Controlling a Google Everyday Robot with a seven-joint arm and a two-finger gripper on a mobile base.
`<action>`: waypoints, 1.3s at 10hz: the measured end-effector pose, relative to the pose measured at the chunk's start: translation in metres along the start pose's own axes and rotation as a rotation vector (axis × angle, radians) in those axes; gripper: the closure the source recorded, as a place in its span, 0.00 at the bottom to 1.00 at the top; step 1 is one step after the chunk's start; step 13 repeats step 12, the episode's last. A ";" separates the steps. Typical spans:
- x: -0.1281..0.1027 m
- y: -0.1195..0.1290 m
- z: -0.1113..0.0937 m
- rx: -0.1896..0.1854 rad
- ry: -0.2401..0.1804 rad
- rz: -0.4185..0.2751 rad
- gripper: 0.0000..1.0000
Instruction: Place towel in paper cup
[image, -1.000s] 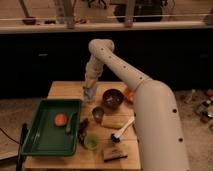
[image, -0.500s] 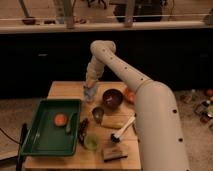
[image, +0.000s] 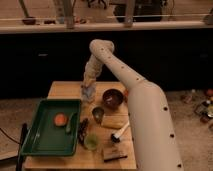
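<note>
Wooden counter (image: 62, 90) carries the work, with dark cabinets behind. Our hand (image: 88, 87) hovers over its far edge; we cannot tell whether it is clenched. Something pale shows at the hand; we cannot tell whether it is a towel. We judge the paper cup (image: 98, 114) to stand just nearer than the hand. We should centre over its mouth and descend vertically, clear of the bowl (image: 112, 98) beside the hand.

Green tray (image: 44, 141), dark maroon bowl (image: 112, 99), pale claw (image: 89, 94) above tan table (image: 63, 90)
</note>
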 end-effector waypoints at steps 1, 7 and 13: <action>0.000 -0.001 0.000 0.000 -0.005 0.000 0.27; -0.002 0.002 0.001 -0.019 -0.022 -0.006 0.20; 0.018 0.011 -0.006 -0.046 -0.040 -0.027 0.20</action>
